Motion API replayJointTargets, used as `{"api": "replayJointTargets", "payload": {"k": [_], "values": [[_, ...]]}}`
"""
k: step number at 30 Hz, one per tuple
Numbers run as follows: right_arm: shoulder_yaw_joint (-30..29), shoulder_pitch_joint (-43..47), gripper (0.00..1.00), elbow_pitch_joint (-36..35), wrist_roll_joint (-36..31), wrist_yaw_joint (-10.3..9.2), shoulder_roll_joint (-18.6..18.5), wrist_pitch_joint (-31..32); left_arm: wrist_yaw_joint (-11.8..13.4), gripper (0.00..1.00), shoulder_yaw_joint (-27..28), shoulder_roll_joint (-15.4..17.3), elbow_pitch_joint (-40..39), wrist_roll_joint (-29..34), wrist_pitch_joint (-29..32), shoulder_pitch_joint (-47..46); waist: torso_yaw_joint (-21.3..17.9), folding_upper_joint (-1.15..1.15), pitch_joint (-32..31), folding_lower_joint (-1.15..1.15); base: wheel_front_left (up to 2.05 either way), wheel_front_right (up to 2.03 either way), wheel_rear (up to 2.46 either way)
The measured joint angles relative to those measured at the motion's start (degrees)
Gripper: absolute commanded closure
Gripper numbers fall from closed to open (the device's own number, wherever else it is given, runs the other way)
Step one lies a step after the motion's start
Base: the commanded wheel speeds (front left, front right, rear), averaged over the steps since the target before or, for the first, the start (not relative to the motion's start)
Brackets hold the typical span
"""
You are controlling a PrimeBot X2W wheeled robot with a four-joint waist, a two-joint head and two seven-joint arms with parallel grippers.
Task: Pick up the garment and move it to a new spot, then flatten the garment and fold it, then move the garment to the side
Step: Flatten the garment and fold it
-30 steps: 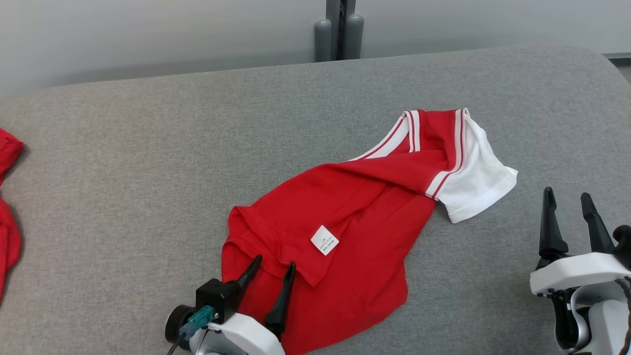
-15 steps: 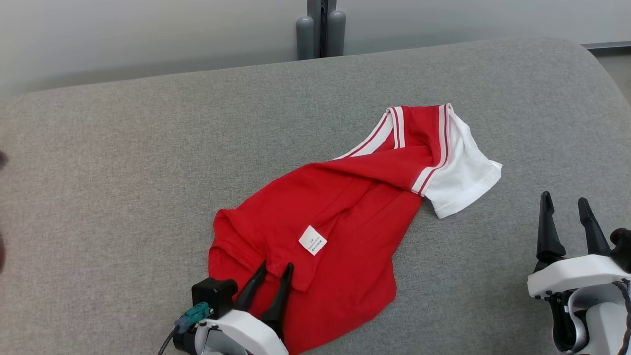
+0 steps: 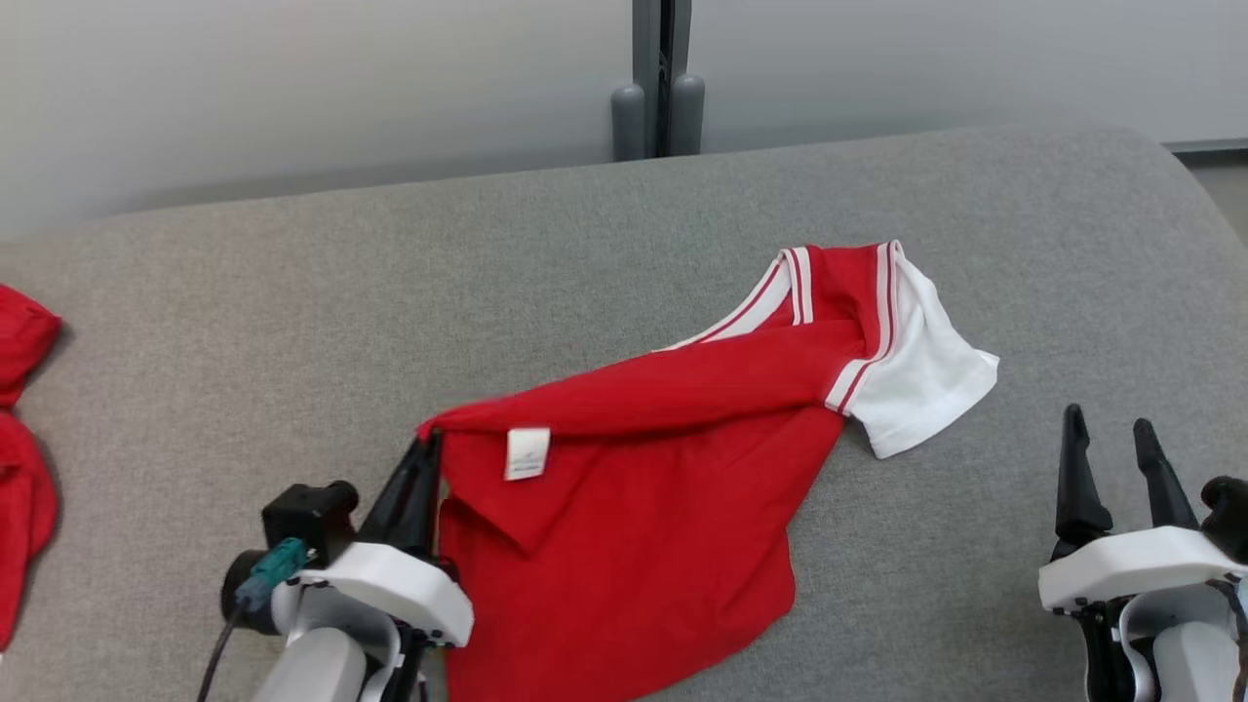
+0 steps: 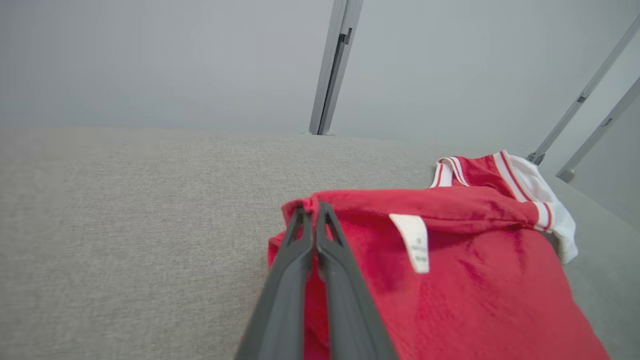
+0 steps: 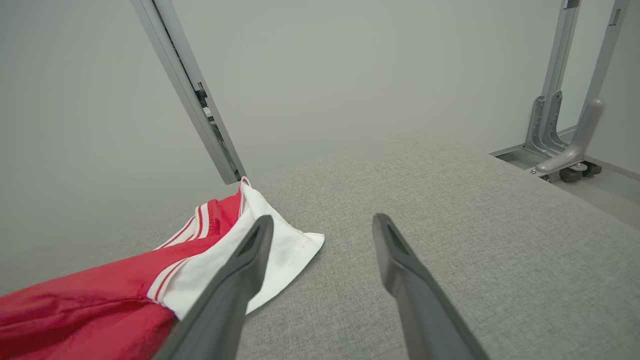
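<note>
Your left pincer point(image 3: 426, 450) has its two dark fingers pressed together, clamped on a red fold at the left end of the garment point(image 3: 643, 507). In the left wrist view the fingertips meet right at that fold, with cloth bunched around them. From there a ridge of fabric runs right and away towards the far end of the garment, and the cloth below the ridge hangs and spreads down towards the near edge of the surface point(image 3: 244, 292).

The garment lies near the middle of the grey surface, stretched on a slant from near left to far right. A small white label point(image 3: 527, 453) hangs from the ridge just right of your left pincer. At the far right end you see a white sleeve point(image 3: 921, 375) lying flat on the surface, with red and white striped trim point(image 3: 795, 285) beside it where the red cloth folds over.

Your right pincer point(image 3: 1107, 427) sits at the near right, well apart from the garment, its fingers spread with bare grey surface between them. In the right wrist view the white sleeve lies behind its left finger, with the sleeve's end showing between the two. Its fingertips are well above the surface.

Another red cloth point(image 3: 19, 468) lies at the far left edge of the head view, well apart from the garment. Behind the surface a grey post point(image 3: 660, 78) stands against a pale wall point(image 3: 292, 88).
</note>
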Motion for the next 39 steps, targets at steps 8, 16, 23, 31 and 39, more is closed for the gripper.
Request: {"api": "replayJointTargets", "payload": {"k": [8, 16, 23, 31, 39], "values": [[2.4, 2.7, 0.0, 1.5, 2.8, 0.0, 0.0, 0.0, -1.5, 1.0, 8.6, 2.1, 2.3, 2.3, 0.0, 3.6, 0.2, 0.0, -6.3, 0.0, 0.0, 0.0, 0.0], [2.9, 4.7, 0.0, 1.8, 4.3, 0.0, 0.0, 0.0, -2.4, 1.0, 13.5, 0.8, 2.9, 3.8, 0.0, 9.0, -1.6, 0.0, -9.1, 0.0, 0.0, 0.0, 0.0], [2.2, 5.5, 0.0, 1.8, 4.4, 0.0, 0.0, 0.0, -1.6, 1.0, 17.5, 2.6, -0.1, 9.7, 0.0, 9.8, -2.3, 0.0, -10.0, 0.0, 0.0, 0.0, 0.0], [2.2, 5.2, 0.0, 1.7, 4.4, 0.0, 0.0, 0.0, -2.8, 1.0, 19.4, 4.9, -2.3, 14.9, 0.0, 0.7, -3.2, 0.0, -9.2, 0.0, 0.0, 0.0, 0.0], [1.3, 4.6, 0.0, 1.7, 4.3, 0.0, 0.0, 0.0, -5.0, 1.0, 15.7, 5.5, -4.2, 18.9, 0.0, -16.1, -2.9, 0.0, -7.7, 0.0, 0.0, 0.0, 0.0]]}}
